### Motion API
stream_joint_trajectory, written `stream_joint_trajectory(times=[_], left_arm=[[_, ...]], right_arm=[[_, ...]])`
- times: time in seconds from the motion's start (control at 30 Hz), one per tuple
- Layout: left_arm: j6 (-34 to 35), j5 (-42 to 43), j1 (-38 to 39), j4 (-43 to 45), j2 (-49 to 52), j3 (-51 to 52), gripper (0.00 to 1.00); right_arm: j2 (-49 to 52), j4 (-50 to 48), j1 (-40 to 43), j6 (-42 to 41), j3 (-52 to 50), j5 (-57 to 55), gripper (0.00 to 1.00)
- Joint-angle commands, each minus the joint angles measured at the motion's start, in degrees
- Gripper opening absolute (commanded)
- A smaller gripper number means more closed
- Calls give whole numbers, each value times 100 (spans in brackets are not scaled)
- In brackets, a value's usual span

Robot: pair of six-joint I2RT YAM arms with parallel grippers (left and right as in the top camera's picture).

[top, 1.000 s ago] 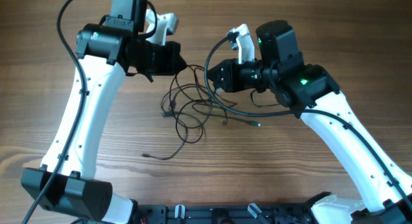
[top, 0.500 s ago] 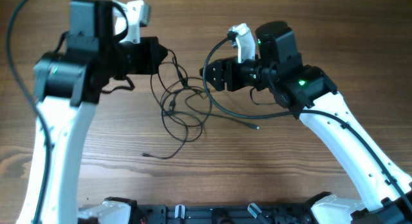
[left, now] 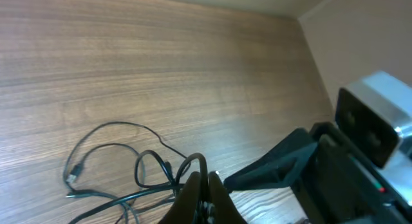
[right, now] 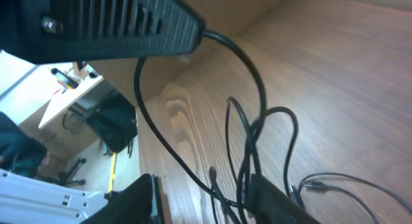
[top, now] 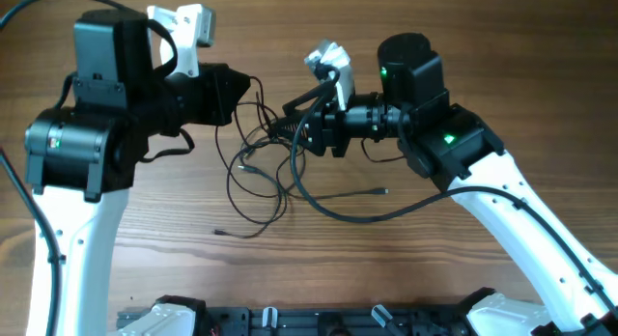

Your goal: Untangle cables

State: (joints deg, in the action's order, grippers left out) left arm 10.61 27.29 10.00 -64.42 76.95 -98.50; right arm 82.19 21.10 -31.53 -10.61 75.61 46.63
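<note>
The cables [top: 263, 157] are thin black wires in a loose tangle on the wooden table between my two grippers. My left gripper [top: 241, 88] is shut on one strand at the tangle's upper left. In the left wrist view the closed fingers [left: 205, 185] pinch a loop of wire, with the other strands [left: 116, 161] lying below on the wood. My right gripper [top: 301, 131] is at the tangle's right side. In the right wrist view its fingers [right: 209, 199] are partly open, with several strands [right: 252, 143] running between them.
One loose wire end with a silvery plug [top: 385, 191] lies right of the tangle, and another plug end [top: 219, 233] lies at the lower left. The right arm's own thicker black cable [top: 338, 212] loops low over the table beside the tangle.
My left arm has swung left and pulled its strand, so the tangle has shifted left. My right gripper has moved left into the tangle's right side and turned.
</note>
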Motion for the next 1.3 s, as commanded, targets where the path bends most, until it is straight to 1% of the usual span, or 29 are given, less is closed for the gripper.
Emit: stream_joint_trajectory(times=[0.0, 0.13, 0.2, 0.3, 0.33, 0.37, 0.4, 0.5, 0.6, 0.7, 0.73, 0.77, 0.8, 0.83, 0.9, 0.97, 1.03, 1.13, 1.17, 1.2, 1.23, 1.27], left_arm=[[42, 249, -11, 37, -11, -7, 4], [79, 254, -11, 26, -11, -7, 4], [81, 251, -11, -7, -11, -7, 4], [76, 243, -11, -52, 2, -7, 4], [76, 243, -11, -57, 9, -7, 4], [74, 232, -13, -57, 9, -7, 4], [74, 118, -17, -55, 9, -7, 4], [76, -363, -17, -57, 7, -9, 4], [76, -837, -17, -70, 4, -9, 4], [76, -960, -17, -118, -4, -9, 4], [76, -962, -17, -146, -2, -9, 4], [76, -1058, -17, -234, -2, -9, 4], [79, -1228, -17, -317, -2, -9, 4], [79, -1436, -17, -400, -4, -9, 4], [81, -1788, -17, -533, -17, -9, 4], [81, -2022, -17, -592, -92, -9, 4], [81, -2039, -17, -560, -188, -9, 4], [212, -2035, -17, -452, -343, -9, 4], [321, -2035, -17, -389, -420, -9, 4], [374, -2031, -17, -332, -490, -9, 4], [461, -2031, -17, -249, -575, -9, 4], [566, -2017, -17, -164, -660, -9, 4]], right_arm=[[407, 87, -17, 170, 44, 205, 47], [758, 48, -20, 313, 44, 214, 43], [855, -28, -20, 313, 44, 214, 38], [881, -208, -17, 293, 44, 212, 20], [879, -271, -7, 264, 44, 205, 8], [879, -313, 13, 109, 44, 122, 5], [879, -313, 33, 26, 44, 11, 4], [879, -138, 146, -345, 44, -570, 4], [879, 260, 280, -841, 44, -1353, 4], [879, 330, 310, -750, 44, -1307, 5], [879, 295, 310, -634, 44, -1139, 8], [879, 350, 313, -813, 44, -1392, 8], [879, 459, 326, -1226, 44, -1805, 8], [879, 656, 348, -1860, 44, -2422, 9], [879, 957, 393, -2538, 44, -3167, 10], [879, 1071, 396, -2557, 44, -3451, 19], [879, 1152, 396, -2535, 44, -3486, 19], [881, 1316, 396, -2527, 44, -3587, 15], [881, 1300, 396, -2308, 44, -3399, 17], [881, 1215, 396, -1932, 44, -3038, 27], [879, 1054, 396, -1414, 44, -2356, 35], [879, 903, 396, -988, 44, -1705, 40]])
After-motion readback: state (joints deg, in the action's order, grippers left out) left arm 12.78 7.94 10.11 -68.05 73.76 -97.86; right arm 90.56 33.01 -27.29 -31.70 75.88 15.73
